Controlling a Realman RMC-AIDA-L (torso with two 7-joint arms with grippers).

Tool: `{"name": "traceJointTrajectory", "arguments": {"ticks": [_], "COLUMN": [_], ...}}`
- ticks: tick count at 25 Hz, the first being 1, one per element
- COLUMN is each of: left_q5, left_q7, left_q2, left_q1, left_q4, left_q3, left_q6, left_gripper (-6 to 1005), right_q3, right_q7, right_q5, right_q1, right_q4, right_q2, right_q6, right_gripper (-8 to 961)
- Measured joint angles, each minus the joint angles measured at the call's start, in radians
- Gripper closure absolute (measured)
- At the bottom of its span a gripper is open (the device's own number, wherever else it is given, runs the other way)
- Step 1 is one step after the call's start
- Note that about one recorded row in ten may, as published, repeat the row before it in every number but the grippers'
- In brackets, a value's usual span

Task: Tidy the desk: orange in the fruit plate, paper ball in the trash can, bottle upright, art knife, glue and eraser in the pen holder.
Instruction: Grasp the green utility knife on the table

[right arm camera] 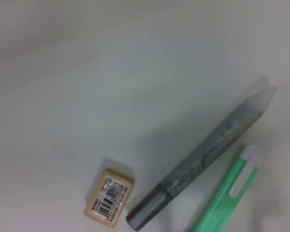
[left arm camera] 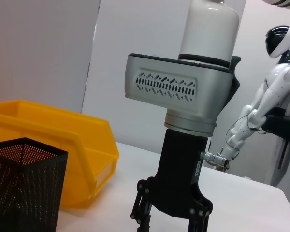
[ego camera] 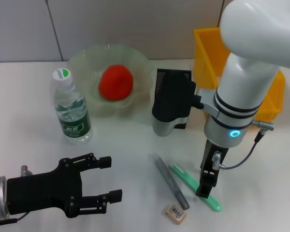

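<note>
while the right claw [ego camera: 206, 189] hangs low over the plain white counter [ego camera: 130, 159], its black fingers reach down to the mint-green art knife [ego camera: 195, 186], and they are partly spread, not closed on it. just beside the knife on the robot's left lies the slim grey glittery glue stick [ego camera: 170, 180], nearly parallel to it, and near the stick's closer end sits the tiny tan eraser [ego camera: 175, 213] with a white barcode sticker; the right wrist view shows the eraser [right arm camera: 109, 197], the glue stick [right arm camera: 203, 154] and the knife [right arm camera: 227, 195] lying apart from one another on the counter. beyond the claw, the tall square black metal-mesh pen holder [ego camera: 171, 92] stands upright, with the bright-yellow rectangular plastic trash can [ego camera: 208, 53] beside it on the robot's right. farther left, the round red-orange orange [ego camera: 116, 82] rests inside the translucent pale-green scalloped glass fruit plate [ego camera: 82, 60], and the clear plastic bottle [ego camera: 70, 108] with a green label and white cap stands upright near it. the left claw [ego camera: 108, 179] hovers at the near left, fingers wide apart and holding nothing.
</note>
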Motion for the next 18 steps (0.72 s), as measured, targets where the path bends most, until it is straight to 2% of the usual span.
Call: {"name": "traceJointTrajectory", "arguments": {"ticks": [14, 18], "left_q5": [0.000, 0.000], "left_q7": [-0.003, -0.003], "left_q2": [-0.001, -0.001], "left_q1": [0.000, 0.000], "left_q4": [-0.002, -0.002], "left_q3": [0.000, 0.000], "left_q6": [-0.002, -0.002], "left_gripper": [162, 162], "right_q3": [-0.048, -0.093], "right_q7": [0.000, 0.008], "right_q5": [0.039, 0.039], "right_q1": [-0.004, -0.008], "right_q4": [0.002, 0.005], "right_q2": [0.000, 0.000], "right_q6": [0.015, 0.036], "right_gripper": [336, 344]}}
